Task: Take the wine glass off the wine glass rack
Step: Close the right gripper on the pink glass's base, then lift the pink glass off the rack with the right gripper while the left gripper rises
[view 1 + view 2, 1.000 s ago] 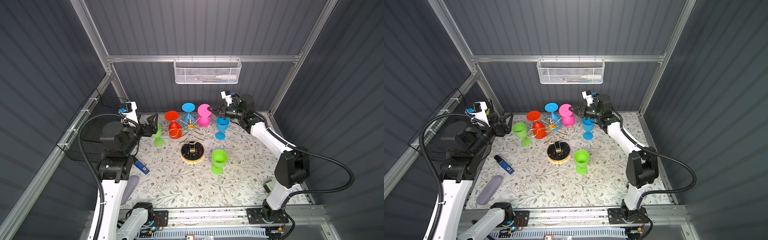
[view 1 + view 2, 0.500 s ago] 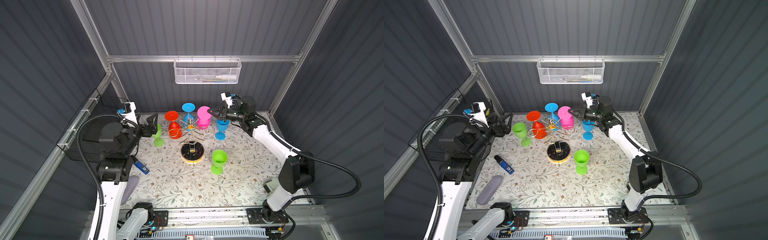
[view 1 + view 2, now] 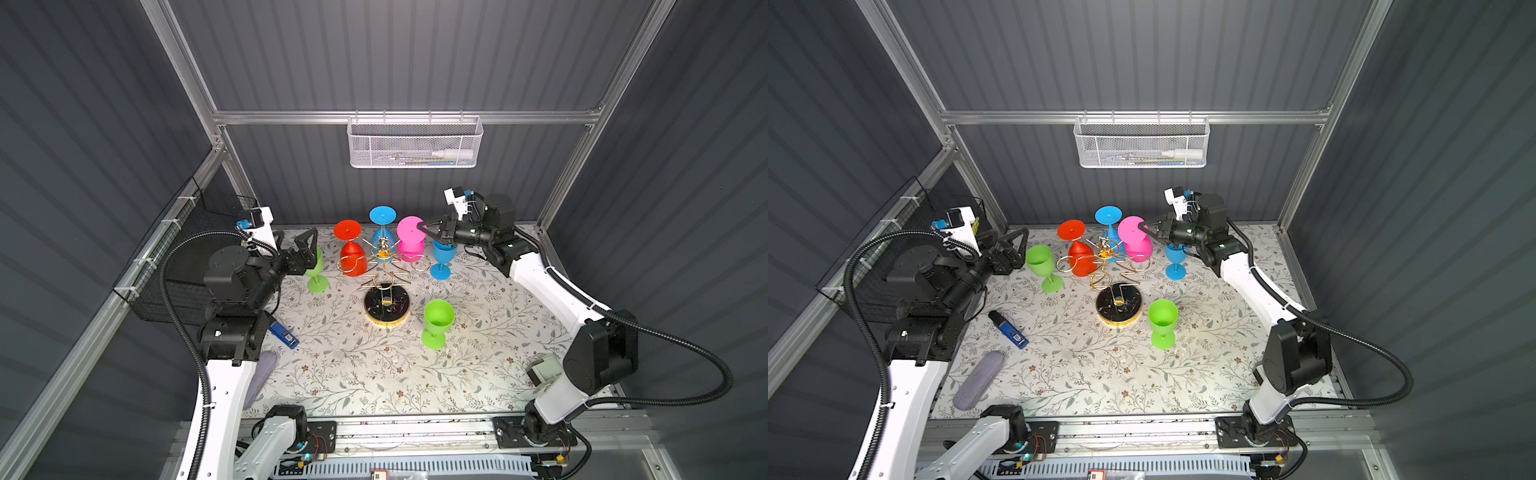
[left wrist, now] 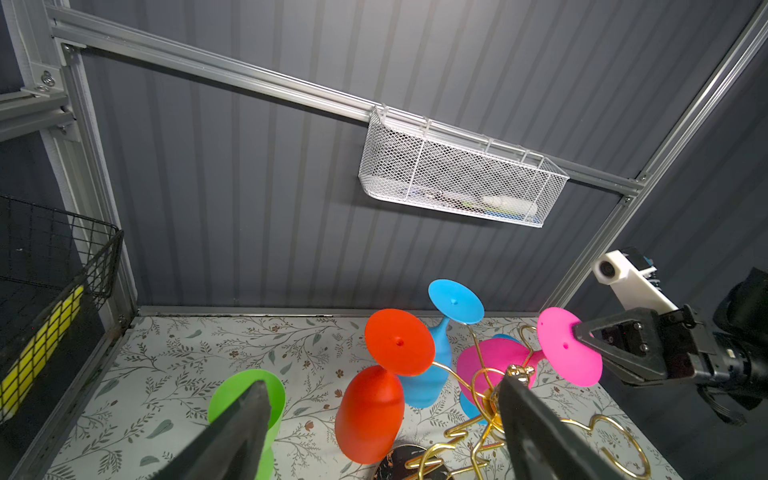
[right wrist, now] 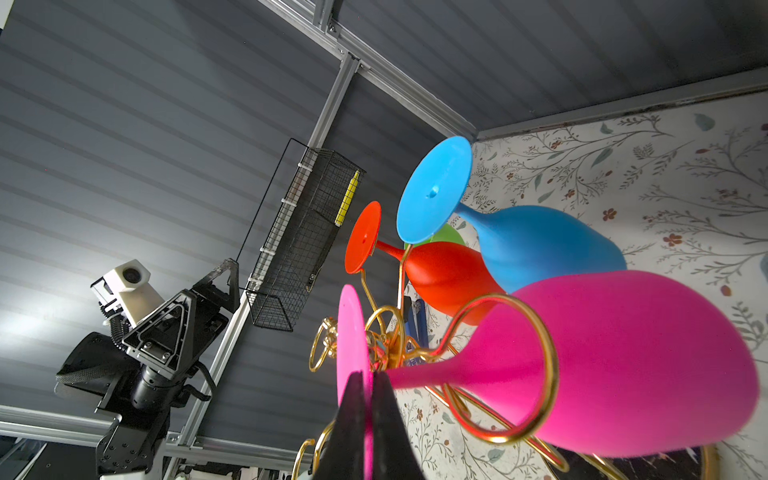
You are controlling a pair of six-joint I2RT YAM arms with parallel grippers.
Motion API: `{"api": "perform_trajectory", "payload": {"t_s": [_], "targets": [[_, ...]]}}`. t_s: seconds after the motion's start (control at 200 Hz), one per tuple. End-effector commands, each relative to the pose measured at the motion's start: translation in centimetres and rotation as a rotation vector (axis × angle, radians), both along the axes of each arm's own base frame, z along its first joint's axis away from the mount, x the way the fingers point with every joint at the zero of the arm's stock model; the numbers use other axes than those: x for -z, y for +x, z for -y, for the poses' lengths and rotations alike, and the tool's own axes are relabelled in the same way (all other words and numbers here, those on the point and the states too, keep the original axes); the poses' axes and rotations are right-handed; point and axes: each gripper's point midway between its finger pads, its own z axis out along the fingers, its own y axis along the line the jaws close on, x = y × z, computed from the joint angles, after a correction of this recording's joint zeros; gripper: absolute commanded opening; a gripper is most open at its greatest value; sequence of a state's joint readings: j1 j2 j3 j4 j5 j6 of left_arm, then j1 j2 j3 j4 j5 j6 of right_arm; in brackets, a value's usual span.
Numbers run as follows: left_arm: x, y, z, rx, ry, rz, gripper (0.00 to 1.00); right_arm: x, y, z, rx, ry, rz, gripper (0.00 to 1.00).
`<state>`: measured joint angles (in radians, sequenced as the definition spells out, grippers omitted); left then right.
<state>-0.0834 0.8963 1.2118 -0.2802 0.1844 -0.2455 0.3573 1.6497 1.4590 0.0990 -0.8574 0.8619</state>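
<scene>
The gold wine glass rack (image 3: 383, 249) stands mid-table on its round black base (image 3: 386, 307). Three wine glasses hang upside down from it: red (image 3: 352, 257), blue (image 3: 382, 217) and pink (image 3: 410, 245). My right gripper (image 3: 422, 227) is shut on the rim of the pink glass's foot disc (image 5: 351, 345), whose stem still sits in a gold ring (image 5: 509, 365). My left gripper (image 3: 299, 239) is open left of the rack, beside a standing green glass (image 3: 318, 272), touching nothing. In the left wrist view its fingers (image 4: 249, 415) frame the red glass (image 4: 370, 415).
Another green glass (image 3: 436, 322) stands right of the rack base and a blue glass (image 3: 442, 257) stands under my right gripper. A blue marker (image 3: 284, 332) and a grey pouch (image 3: 978, 384) lie front left. A black wire basket (image 3: 195, 249) hangs on the left wall.
My right arm's elbow has swung outward and the gripper has crept slightly toward the front with the pink foot disc. The left gripper has barely moved.
</scene>
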Motion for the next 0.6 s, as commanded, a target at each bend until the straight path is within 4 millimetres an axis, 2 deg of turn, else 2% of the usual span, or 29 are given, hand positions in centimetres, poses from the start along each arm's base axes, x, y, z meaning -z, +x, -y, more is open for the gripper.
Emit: {"api": "perform_trajectory", "payload": {"t_s": [0.0,0.595], "targets": [[-0.8,0.0,-0.1,0.002,-0.025,0.030,0.88,-0.6,-0.4,0.3,0.007,-0.009,0.034,0.00],[-0.2,0.7,-0.1,-0.007,-0.046,0.012,0.89,0.7,-2.0,0.2,-0.052,-0.054,0.021,0.00]]}}
